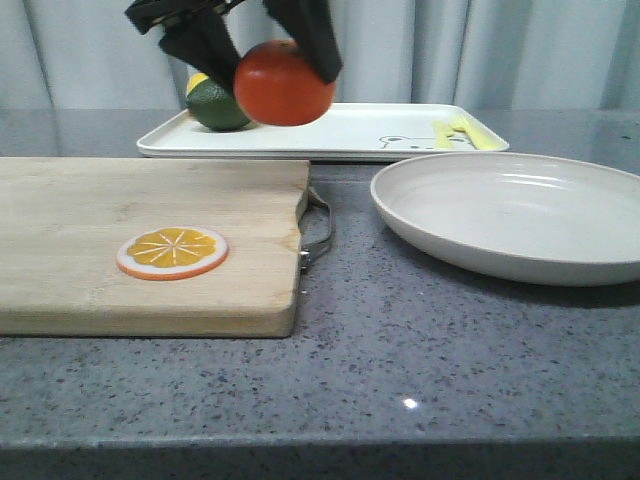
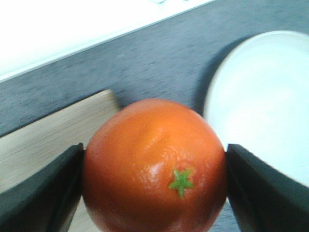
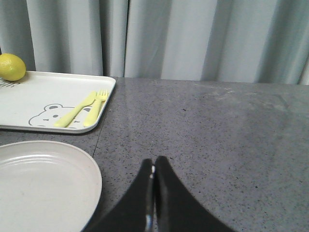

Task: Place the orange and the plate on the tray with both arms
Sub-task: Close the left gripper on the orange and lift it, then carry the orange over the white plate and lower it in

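My left gripper is shut on the orange and holds it in the air above the gap between the cutting board and the tray. In the left wrist view the orange sits between both black fingers, its green stem facing the camera. The off-white plate lies on the counter at the right, in front of the tray. My right gripper is shut and empty, high over the counter just right of the plate. The right gripper does not show in the front view.
A wooden cutting board with an orange slice disc lies at the left. A green fruit and a yellow lemon rest on the tray's far left. A yellow fork and knife lie on the tray. Curtain behind.
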